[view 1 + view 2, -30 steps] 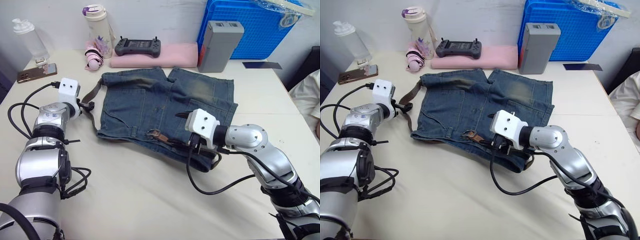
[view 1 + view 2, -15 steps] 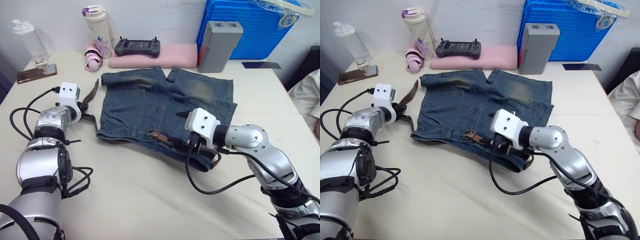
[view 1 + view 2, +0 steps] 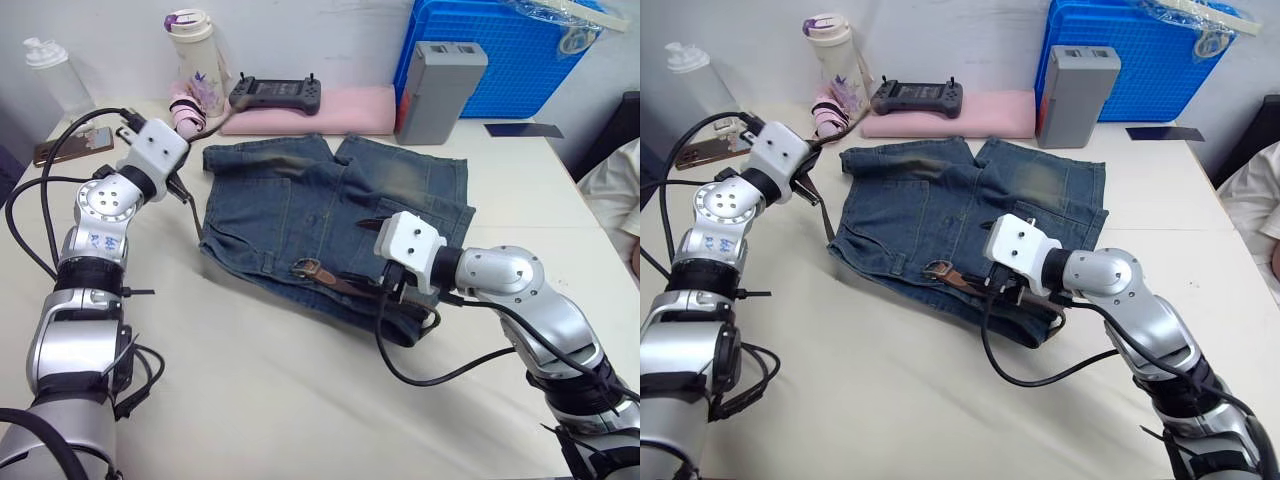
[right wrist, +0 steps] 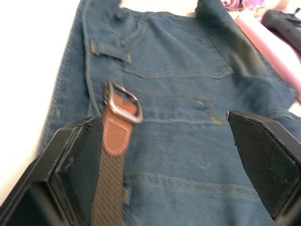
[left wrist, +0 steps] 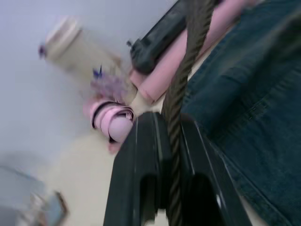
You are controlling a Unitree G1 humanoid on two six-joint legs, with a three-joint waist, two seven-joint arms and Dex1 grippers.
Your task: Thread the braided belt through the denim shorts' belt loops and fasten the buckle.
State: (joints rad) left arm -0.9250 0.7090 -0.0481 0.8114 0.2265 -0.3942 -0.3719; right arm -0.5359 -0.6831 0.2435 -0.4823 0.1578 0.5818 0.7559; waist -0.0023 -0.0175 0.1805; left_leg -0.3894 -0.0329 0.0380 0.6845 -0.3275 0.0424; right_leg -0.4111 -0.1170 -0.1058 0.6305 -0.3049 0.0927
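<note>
Left gripper: fingers clamping the braided belt between them – strap running up out of the gripper toward the far side. Arm is hanging raised over the table's far-left part, just left of the shorts.
Right gripper: fingers spread wide, nothing between them – hovering over the shorts' near edge, right of the buckle.
Denim shorts: lying flat at table centre, waistband toward the near side, legs pointing far; near-right corner is bunching up under the right arm.
Belt: dark-brown strap is stretching from the left gripper down along the shorts' left edge, then running along the waistband to the right; tan leather tab sits at the buckle end.
Buckle: silver frame resting on the denim near the waistband, approx mid-width, just left of the right gripper; not fastened.
Belt loops: short denim strips showing along the waistband; can't tell which ones the strap is passing through.
Far side: bottle w/ purple lid, pink earmuff-like item, black controller sitting on a pink pad, grey box leaning against a blue crate.
Far left: clear bottle and a phone.
</note>
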